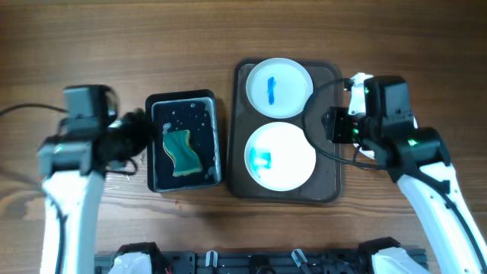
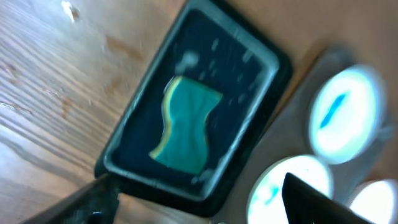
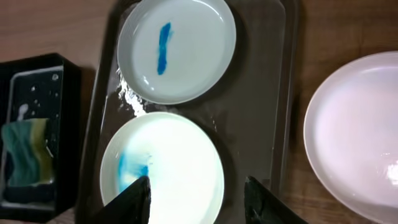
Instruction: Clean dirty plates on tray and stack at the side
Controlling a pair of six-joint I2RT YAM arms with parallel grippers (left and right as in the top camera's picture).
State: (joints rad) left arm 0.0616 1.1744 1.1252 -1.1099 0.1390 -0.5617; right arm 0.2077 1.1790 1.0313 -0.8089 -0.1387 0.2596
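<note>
**Left gripper** [image 2: 200,200]: fingers apart, empty, at the 9 o'clock rim of the tub [image 1: 156,179].

**Sponge** [image 1: 183,152]: lies flat in the tub's water, untouched.

**Tray** [image 1: 327,190]: sits at 3 o'clock of the tub and carries 2 plates. The far plate [image 1: 289,95] is at 12 o'clock and the near plate [image 1: 285,156] at 6 o'clock. Both are streaked blue.

**Right gripper** [image 3: 199,202]: fingers apart, empty, above the tray's 3 o'clock side.

**Clean plate** [image 3: 354,130]: rests on the table at 3 o'clock of the tray.

**Judgement:** sponge pickup is due. Straddle its narrow waist, close firmly, and lift clear of the rim before crossing to the tray.
</note>
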